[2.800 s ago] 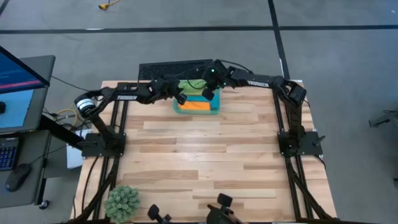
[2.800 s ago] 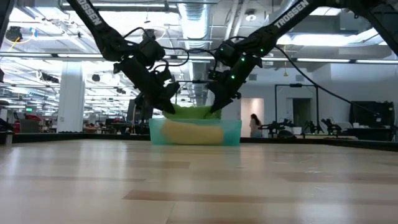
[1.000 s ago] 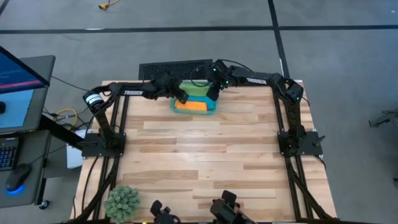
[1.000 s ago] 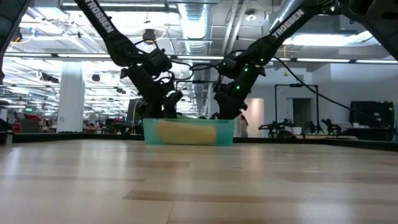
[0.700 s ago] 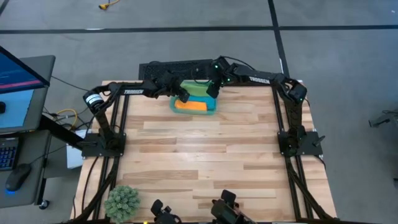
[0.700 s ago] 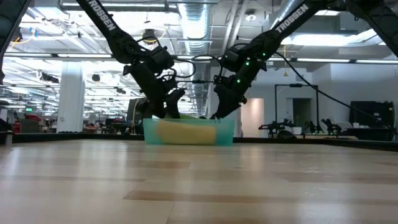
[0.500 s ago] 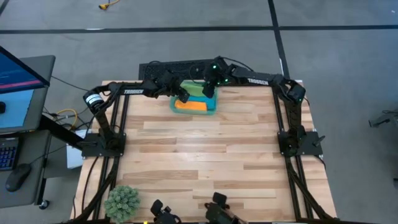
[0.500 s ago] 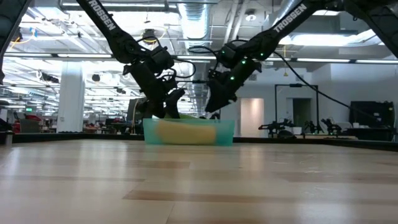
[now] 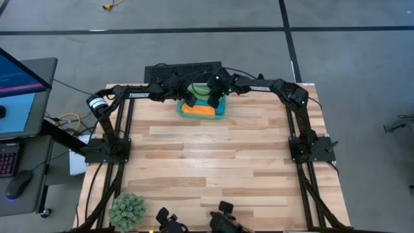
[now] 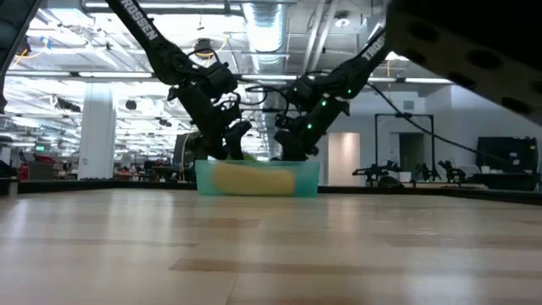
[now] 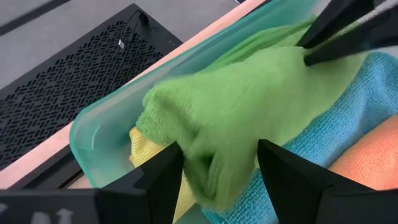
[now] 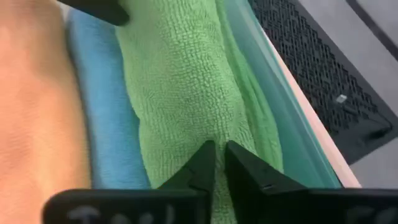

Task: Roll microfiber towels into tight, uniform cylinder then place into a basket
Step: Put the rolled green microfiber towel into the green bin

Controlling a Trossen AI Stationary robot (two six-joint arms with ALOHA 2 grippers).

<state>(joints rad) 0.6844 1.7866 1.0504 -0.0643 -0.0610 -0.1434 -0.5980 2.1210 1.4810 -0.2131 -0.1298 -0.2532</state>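
Basket (image 9: 203, 110): stands at the far edge of the wooden desk (image 9: 213, 162), near its middle, directly in front of a black grated panel (image 9: 174, 70) that lies just beyond the desk edge. In the low view the basket (image 10: 257, 178) sits flat on the desk surface.

Contents: all four towels are inside the basket. The orange towel (image 9: 200, 110) lies along the near side. The blue towel (image 12: 102, 130) lies beside it, and the green towel (image 11: 249, 106) lies next, along the far wall against the teal rim. The yellow towel (image 11: 146, 152) shows only as a small patch under the green one at the left arm's end of the basket. The green towel is bunched and loosely rolled, not a tight cylinder; part of it rides up along the far wall.

Left gripper (image 9: 188, 99): positioned over the left end of the basket. Its jaws stand partly open, one on either side of the green towel's end, and hold nothing.

Right gripper (image 9: 213, 100): positioned over the basket, toward its right half, pointing down onto the green towel. Its jaws are nearly together, with only a narrow slit between them; the tips rest at the towel's surface. Whether they pinch any cloth cannot be told.
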